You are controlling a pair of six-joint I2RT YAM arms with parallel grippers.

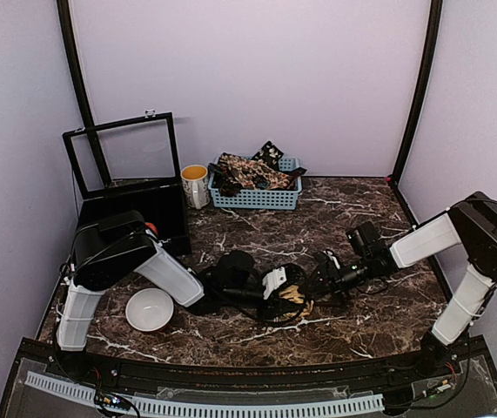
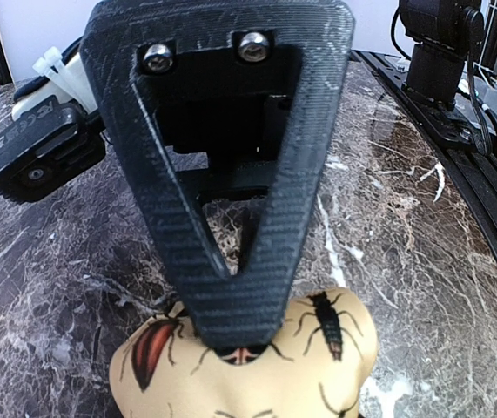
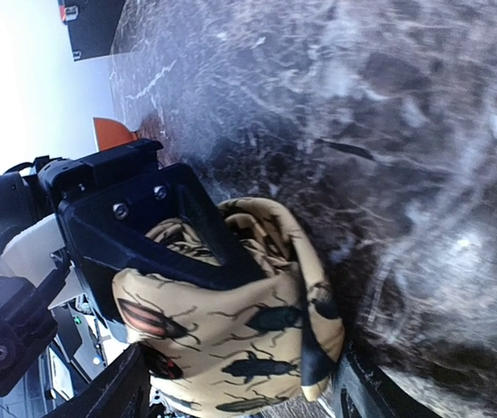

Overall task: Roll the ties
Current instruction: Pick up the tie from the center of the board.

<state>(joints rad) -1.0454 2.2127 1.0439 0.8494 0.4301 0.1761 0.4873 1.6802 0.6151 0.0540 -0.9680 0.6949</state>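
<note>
Two claws meet low over the middle of the table, and the mustard tie sits between them as a fat coil, its beetle print facing outward. Nearest my bases, off to the left, a white bowl stands apart from the work.

My left claw pinches the coil: one black finger runs through the heart of the roll with the fabric wrapped round it, and from the left wrist view that finger presses down on the top turn. My right claw is spread wide, a finger on either side of the coil; I cannot tell whether either finger touches the cloth.

I judge the roll nearly made but not yet able to hold itself. The danger is the left finger. If it pulls out, it may drag the inner turns with it, so the coil telescopes or springs loose on the slick marble. If my right claw closes off-centre, it could squash the roll flat or nip my own left finger. I cannot see where the loose end lies, so it may be free to unwind.

Further back stand a black box with its lid raised, a mug, and a blue basket heaped with the other ties, none yet rolled as far as I can see.
</note>
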